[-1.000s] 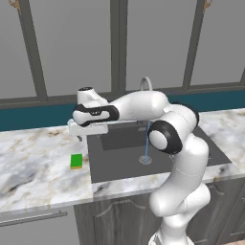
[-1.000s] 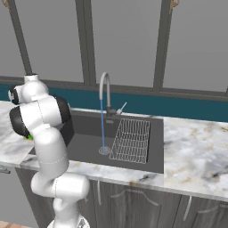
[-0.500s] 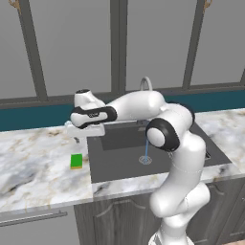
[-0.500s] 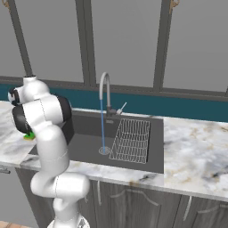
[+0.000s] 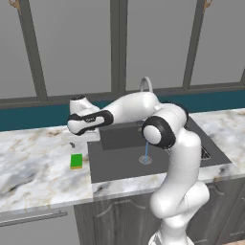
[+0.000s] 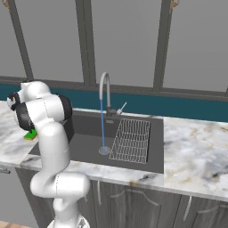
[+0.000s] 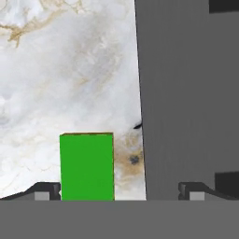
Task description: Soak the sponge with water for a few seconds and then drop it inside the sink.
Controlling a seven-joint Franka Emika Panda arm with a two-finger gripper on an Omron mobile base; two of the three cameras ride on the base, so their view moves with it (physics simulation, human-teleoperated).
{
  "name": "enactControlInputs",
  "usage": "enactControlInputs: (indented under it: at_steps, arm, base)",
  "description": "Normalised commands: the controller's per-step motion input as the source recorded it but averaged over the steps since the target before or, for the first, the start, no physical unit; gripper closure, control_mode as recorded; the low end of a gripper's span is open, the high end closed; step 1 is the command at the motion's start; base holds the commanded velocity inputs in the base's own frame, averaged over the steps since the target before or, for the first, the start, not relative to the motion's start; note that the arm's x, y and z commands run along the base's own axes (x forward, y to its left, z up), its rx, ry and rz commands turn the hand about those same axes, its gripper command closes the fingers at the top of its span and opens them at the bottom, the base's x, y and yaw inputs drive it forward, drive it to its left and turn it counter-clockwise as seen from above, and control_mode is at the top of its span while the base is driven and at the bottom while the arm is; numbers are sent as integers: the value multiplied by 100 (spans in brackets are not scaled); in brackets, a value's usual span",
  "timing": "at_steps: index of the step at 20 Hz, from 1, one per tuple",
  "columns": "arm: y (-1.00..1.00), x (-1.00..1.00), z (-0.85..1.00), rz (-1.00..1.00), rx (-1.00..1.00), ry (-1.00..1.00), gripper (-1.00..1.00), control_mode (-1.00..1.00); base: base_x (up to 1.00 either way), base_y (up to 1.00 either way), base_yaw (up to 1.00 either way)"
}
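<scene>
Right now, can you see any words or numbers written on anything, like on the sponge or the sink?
None: nothing here carries words, numbers or signs that can be read.
The sponge has a plain green top.
The sink, its faucet and the marble counter are bare of labels.

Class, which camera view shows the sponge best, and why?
The hand view: the sponge looks large, its green top facing the camera. In the left base view it is a small block on the counter; in the right base view the arm partly hides it.
</scene>
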Motion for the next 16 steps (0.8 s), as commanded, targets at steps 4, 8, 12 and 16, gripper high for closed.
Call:
enactControlInputs:
  at_steps: [4, 8, 12, 16]
  arm:
    - [22, 4, -12, 0, 0, 0, -100, -100]
    - [21, 0, -12, 0, 0, 0, -100, -100]
    - [21, 0, -8, 0, 0, 0, -100, -100]
    - [7, 0, 0, 0, 0, 0, -100, -100]
  base:
    - [0, 0, 0]
    - [0, 0, 0]
    - [0, 0, 0]
    - [0, 0, 0]
